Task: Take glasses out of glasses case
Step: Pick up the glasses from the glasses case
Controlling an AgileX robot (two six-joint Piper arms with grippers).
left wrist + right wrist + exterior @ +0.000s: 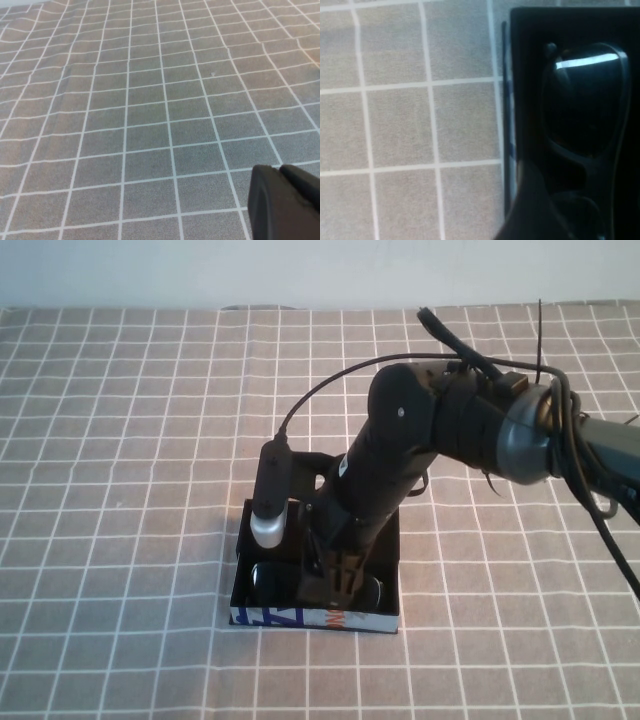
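A: Reaching down into the open glasses case (pixel 385 558), the right gripper (pixel 340 580) hangs over the middle of the glasses (pixel 587 105), which lie flat inside the black box near its printed front edge. One dark squarish lens catches a streak of light in the right wrist view.

B: Has it got hold of them?

A: Cannot tell. The fingers are buried in black on black, and no view shows whether they are spread or pinched, or touching the frame at all.

B: So what does the step ask for?

A: In my judgement, a grip on the bridge between the lenses rather than on a lens, then a straight lift so the arms of the glasses clear the case walls. The frame looks smooth plastic and may slip, or tilt if taken off centre.

B: Anything in the way?

A: The case walls close in on both sides of the gripper, and the light box could come up with the glasses, since nothing pins it down. A black-and-silver cylinder (pixel 270 500) with a cable stands at the case's left rear corner, just beside the arm, probably part of the arm's own rig.

B: And the other arm?

A: The left gripper (pixel 285 200) sits off in its own wrist view, jaws pressed together on nothing, above bare checked tablecloth (pixel 150 110). It does not appear in the high view.
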